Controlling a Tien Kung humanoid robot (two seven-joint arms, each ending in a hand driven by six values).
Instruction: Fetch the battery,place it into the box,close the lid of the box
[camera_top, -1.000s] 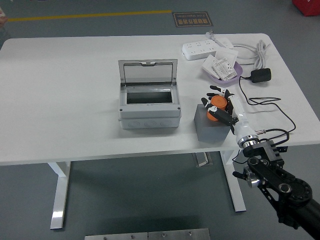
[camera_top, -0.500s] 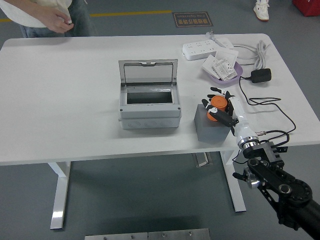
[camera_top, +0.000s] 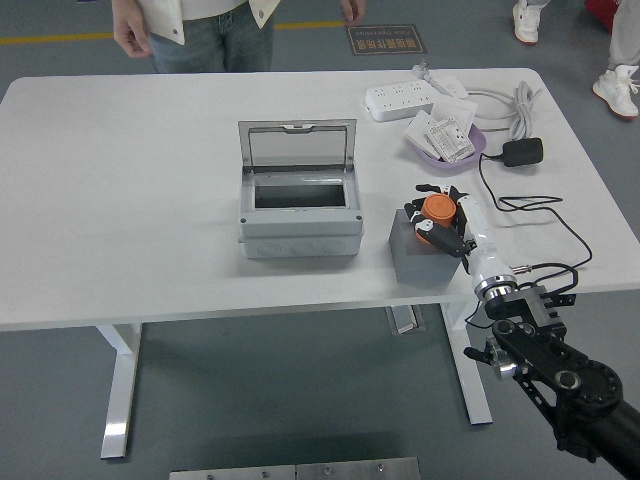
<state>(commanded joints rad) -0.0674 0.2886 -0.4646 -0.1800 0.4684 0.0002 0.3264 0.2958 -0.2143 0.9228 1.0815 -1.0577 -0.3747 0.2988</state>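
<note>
Battery (camera_top: 436, 208): an orange round thing sitting on top of a gray block (camera_top: 420, 256), at about 4 o'clock on the white table (camera_top: 130, 200).
Right hand (camera_top: 446, 217): it comes in from 5 o'clock and its fingers are curled around the battery, some at the far side and some at the near side. I cannot tell how tightly, if at all, it is gripping it.
Left hand: not in the picture.
Box (camera_top: 299, 208): gray, in the middle of the table, at 9 o'clock from the battery and a little apart from the gray block.
Lid (camera_top: 297, 146): standing up at the back of the box, at 12 o'clock, so the hole on top is open and dark inside.
Step now: I think this is the fetch part, picking the battery up off the block.
How to do it well: lift straight up first so the battery does not bump the block, then carry it toward 9 o'clock, over the box wall, and let go only when it is above the hole. Keep it low enough not to knock the lid.
Watch out: a black cord (camera_top: 540, 212) lies near the arm at 3 o'clock and might catch on it.
Person: stands at the far side, at 11 o'clock, hands hanging down and touching nothing on the table.
</note>
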